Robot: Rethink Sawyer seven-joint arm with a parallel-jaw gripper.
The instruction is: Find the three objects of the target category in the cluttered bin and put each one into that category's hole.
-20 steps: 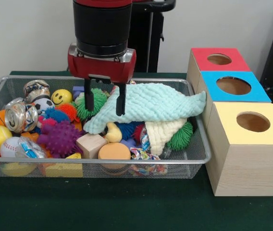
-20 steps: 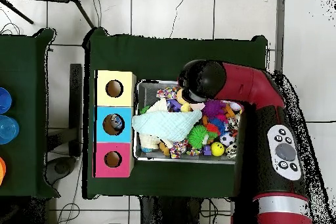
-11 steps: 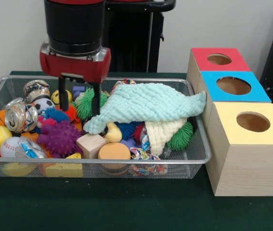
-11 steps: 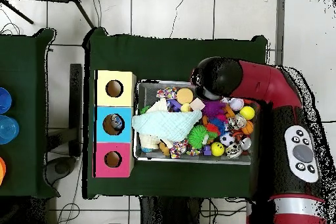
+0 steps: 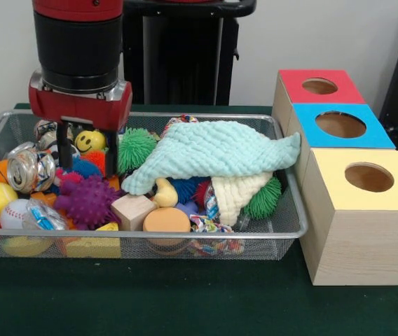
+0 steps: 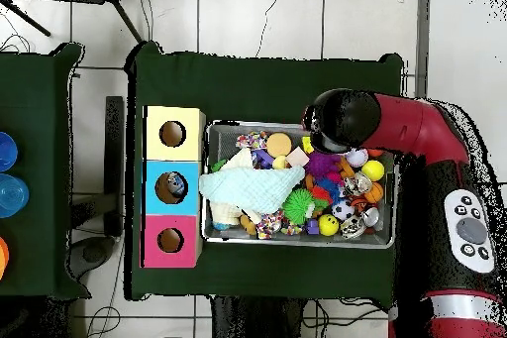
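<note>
Nothing is held: the tool [image 5: 85, 150] hangs spread and empty over the wire bin [image 5: 283, 231], fingers pointing down above the spiky balls [image 5: 85, 199], so the search looks barely started, though something is glimpsed in the blue box's hole [image 6: 171, 187]. The target category can't be identified; much clutter beside the tool is hidden under the mint cloth [image 5: 216, 154].

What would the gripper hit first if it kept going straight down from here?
Probably the spiky balls: the gripper hangs open, pointing down over the blue spiky ball and purple spiky ball. Depth is unclear, so which comes first is uncertain.
</note>
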